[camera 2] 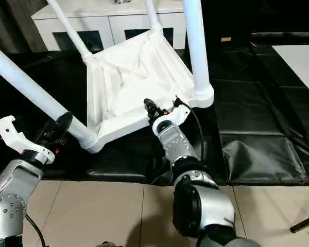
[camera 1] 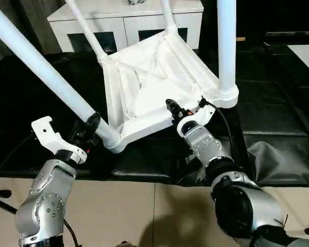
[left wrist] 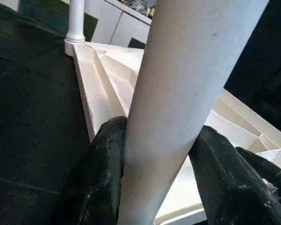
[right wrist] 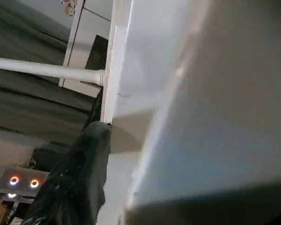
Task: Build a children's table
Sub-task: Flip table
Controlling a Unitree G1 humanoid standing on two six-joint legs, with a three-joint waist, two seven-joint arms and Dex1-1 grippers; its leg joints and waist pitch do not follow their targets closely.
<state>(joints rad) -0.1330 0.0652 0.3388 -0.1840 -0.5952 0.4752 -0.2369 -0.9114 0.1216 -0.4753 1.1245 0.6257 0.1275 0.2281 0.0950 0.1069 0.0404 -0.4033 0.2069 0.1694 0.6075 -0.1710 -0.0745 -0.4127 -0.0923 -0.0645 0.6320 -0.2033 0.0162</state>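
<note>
Black floor mat [camera 1: 278, 154], white cabinet [camera 1: 123, 20] far. Inverted tabletop [camera 1: 154, 87] tilted, four legs fitted. Left claw [camera 1: 90, 128] pinching near-left leg [camera 1: 46, 77]. Right claw [camera 1: 176, 110] at near rim, grip state cannot tell. Step: final leg tightening. Next: twist leg home, turn table upright.

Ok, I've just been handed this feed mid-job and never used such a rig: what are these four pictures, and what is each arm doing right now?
You are looking through a humanoid robot with two silver arms. The two wide pictures come from its head camera, looking down at the work. The other two come from a camera on each wrist.

On the black floor mat lies the children's table, upside down: the white tabletop with its legs pointing up. A white cabinet stands behind.

The left end effector is closed around the near-left leg, close to its socket. The right end effector is at the tabletop's near edge; the pictures don't settle its grip.
</note>
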